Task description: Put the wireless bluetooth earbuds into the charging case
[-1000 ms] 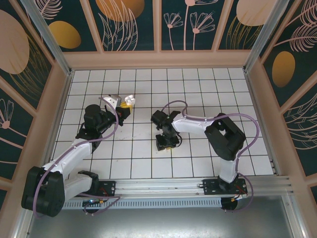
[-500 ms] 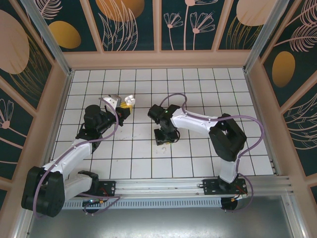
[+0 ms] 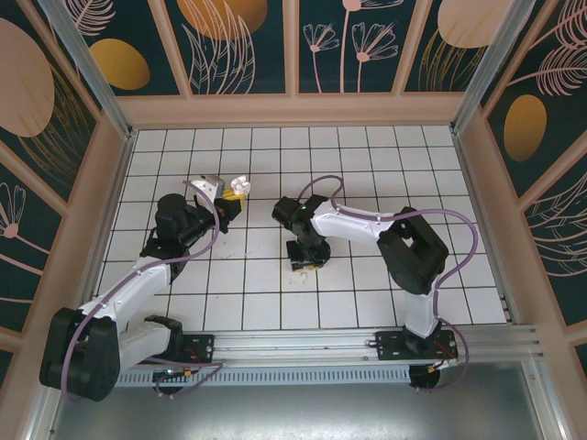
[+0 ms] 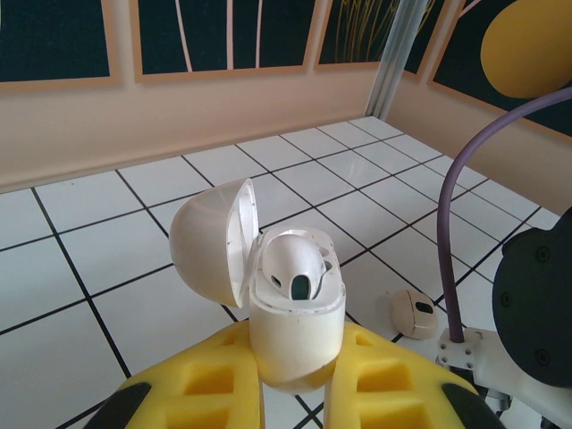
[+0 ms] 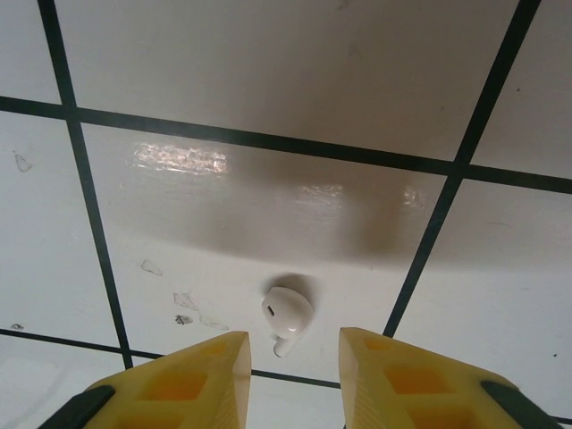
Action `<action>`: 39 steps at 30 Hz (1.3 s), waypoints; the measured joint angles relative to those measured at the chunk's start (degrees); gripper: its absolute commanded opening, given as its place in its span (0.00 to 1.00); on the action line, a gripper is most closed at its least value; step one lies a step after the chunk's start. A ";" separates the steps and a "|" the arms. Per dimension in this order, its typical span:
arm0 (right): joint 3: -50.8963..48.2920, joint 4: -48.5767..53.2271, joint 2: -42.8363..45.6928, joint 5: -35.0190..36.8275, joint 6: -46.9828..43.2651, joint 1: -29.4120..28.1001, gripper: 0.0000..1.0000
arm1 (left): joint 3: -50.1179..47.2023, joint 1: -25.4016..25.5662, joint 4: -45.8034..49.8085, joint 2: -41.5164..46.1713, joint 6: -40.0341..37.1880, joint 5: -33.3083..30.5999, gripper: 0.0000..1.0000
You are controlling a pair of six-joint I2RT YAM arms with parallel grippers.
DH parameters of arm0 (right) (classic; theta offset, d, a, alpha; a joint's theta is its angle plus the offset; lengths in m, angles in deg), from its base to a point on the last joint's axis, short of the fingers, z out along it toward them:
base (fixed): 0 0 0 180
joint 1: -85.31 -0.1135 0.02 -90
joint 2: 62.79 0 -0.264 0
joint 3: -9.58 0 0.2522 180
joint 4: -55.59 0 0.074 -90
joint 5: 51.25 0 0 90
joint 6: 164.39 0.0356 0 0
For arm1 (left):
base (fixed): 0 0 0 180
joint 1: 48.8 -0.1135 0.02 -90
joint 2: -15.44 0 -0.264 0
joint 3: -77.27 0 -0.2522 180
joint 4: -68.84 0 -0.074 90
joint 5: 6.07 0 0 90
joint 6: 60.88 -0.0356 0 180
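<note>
My left gripper (image 4: 295,393) is shut on the white charging case (image 4: 295,331) and holds it upright above the table. The case's lid (image 4: 210,241) is swung open to the left. One earbud (image 4: 293,264) sits in the case. In the top view the left gripper (image 3: 229,194) is left of centre with the case (image 3: 238,183) at its tip. A second earbud (image 5: 288,315) lies on a white tile. My right gripper (image 5: 295,357) hangs over it, open, yellow fingers (image 5: 192,375) either side and not touching. That earbud (image 4: 413,313) is out of sight in the left wrist view.
The white gridded table (image 3: 385,165) is walled by pinkish panels (image 3: 293,110) on three sides. The right arm (image 3: 367,225) bends across the middle, its gripper (image 3: 304,259) pointing down. A purple cable (image 4: 456,232) crosses the left wrist view. Small scuffs (image 5: 183,308) mark the tile.
The right gripper has shifted a little toward the far side over the tile, its jaws slightly narrower. The left arm and case have not moved.
</note>
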 measured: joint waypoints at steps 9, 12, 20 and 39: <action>-0.79 -1.44 -0.57 -1.29 2.38 -0.09 0.32 | 0.00 0.00 -0.02 -0.02 0.00 0.02 0.09; -1.44 -1.79 -0.61 -1.84 3.37 -0.09 0.32 | 0.00 0.02 -0.02 -0.02 0.00 0.02 0.09; -2.64 -2.21 -1.42 -1.95 6.25 -0.09 0.30 | 0.00 0.02 -0.02 -0.02 0.00 0.02 0.09; -4.79 -5.22 -1.18 -1.36 10.45 -0.20 0.23 | -0.20 0.02 -0.04 -0.02 -0.02 0.02 0.09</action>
